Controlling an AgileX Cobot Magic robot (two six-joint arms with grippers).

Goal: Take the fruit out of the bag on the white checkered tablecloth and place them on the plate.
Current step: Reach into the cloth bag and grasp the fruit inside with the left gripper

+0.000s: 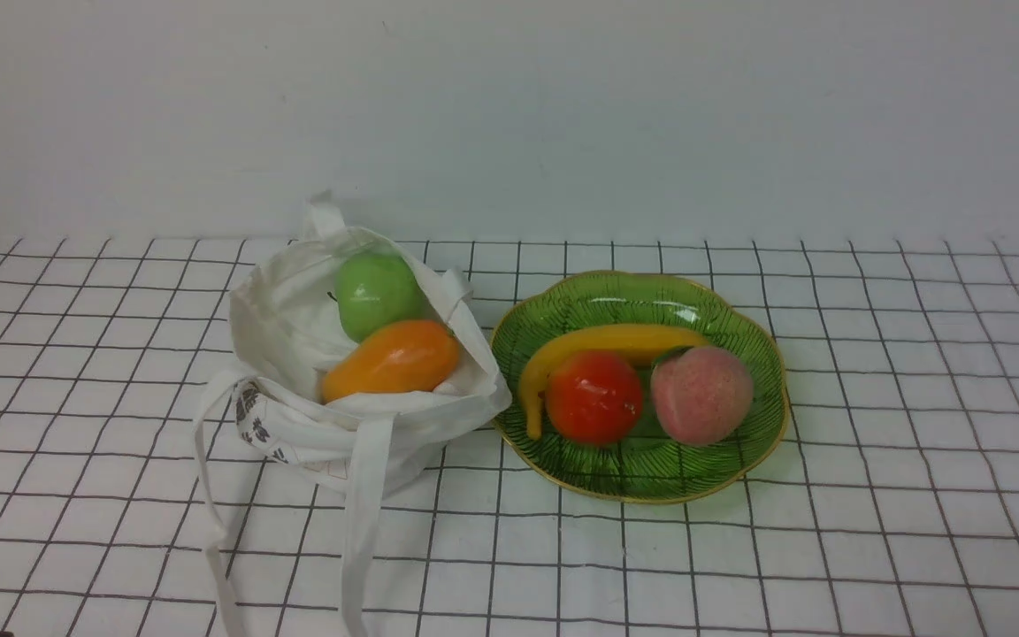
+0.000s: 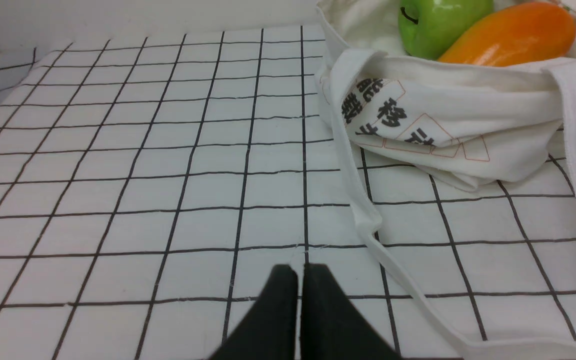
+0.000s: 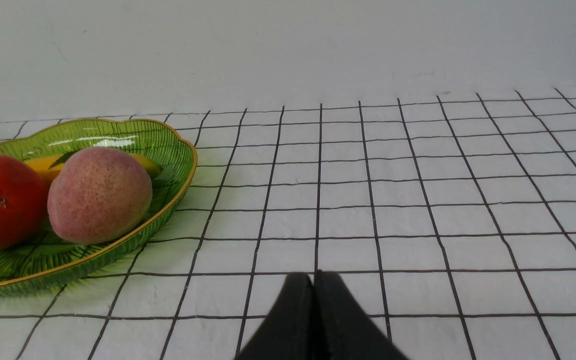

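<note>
The white bag [image 1: 297,416] sits open on the checkered tablecloth [image 1: 872,495], left of centre. Inside it lie a green apple [image 1: 377,294] and an orange-yellow mango [image 1: 393,359], touching. Both show in the left wrist view, apple [image 2: 438,25] and mango [image 2: 510,34], above the bag's printed side [image 2: 418,125]. The green plate [image 1: 739,460] stands to the bag's right and also shows in the right wrist view [image 3: 168,150]. My left gripper [image 2: 300,272] is shut and empty, low over the cloth, short of the bag. My right gripper [image 3: 313,277] is shut and empty, to the right of the plate. Neither arm shows in the front view.
On the plate lie a yellow banana [image 1: 598,341], a red fruit [image 1: 593,396] and a pink peach [image 1: 701,394]. The bag's long straps [image 1: 363,522] trail toward the table's near edge; one strap [image 2: 393,260] runs beside my left gripper. A white wall stands behind.
</note>
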